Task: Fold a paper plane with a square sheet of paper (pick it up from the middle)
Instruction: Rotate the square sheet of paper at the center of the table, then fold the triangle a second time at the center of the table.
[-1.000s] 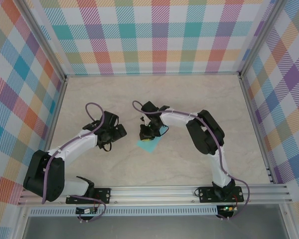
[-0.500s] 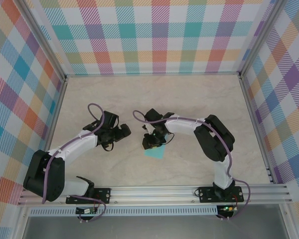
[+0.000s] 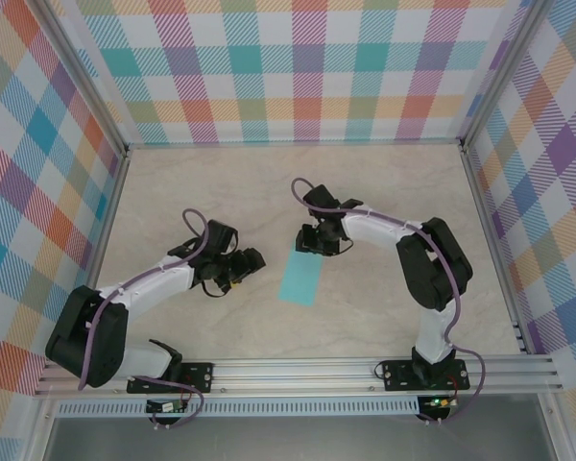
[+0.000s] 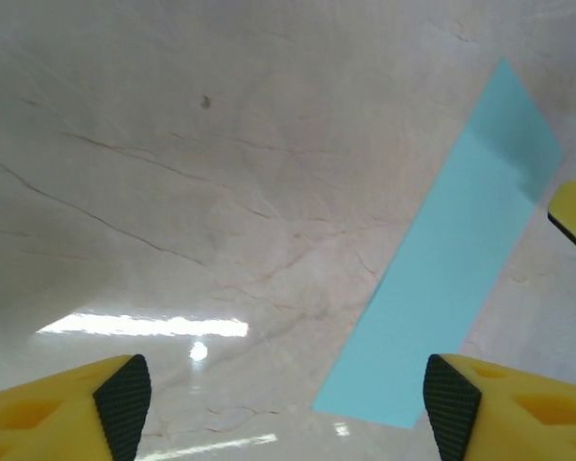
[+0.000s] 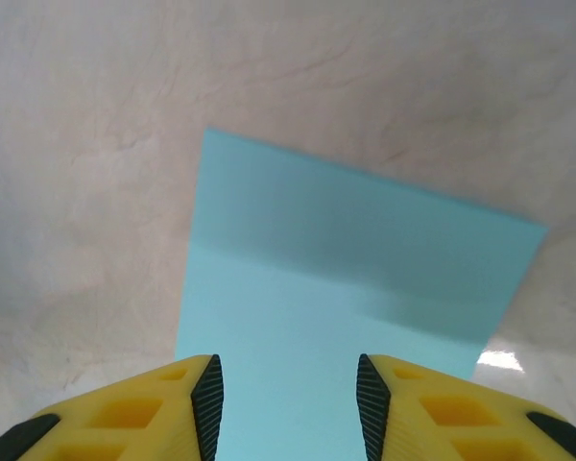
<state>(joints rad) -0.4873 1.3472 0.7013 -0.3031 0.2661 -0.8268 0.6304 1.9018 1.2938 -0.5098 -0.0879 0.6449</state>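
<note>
- Closest to us, our left pincer [image 3: 252, 260] sits low over the bench [image 3: 394, 192]. In the left wrist view we see its two yellow fingers [image 4: 110, 403] far apart. It is let go and holds nothing.
- Just to its right we see the sheet of paper [image 3: 300, 275]. It lies flat near the middle of the bench, between our two pincers. It looks like a long, thin turquoise strip, tilted a little.
- A bit farther back, our right pincer [image 3: 309, 244] hangs over the far end of the paper. In the right wrist view its fingers [image 5: 197, 403] are spread apart, and the paper lies flat under the gap. It grips nothing.
- Farthest back we see the checked wall [image 3: 298, 67].
</note>
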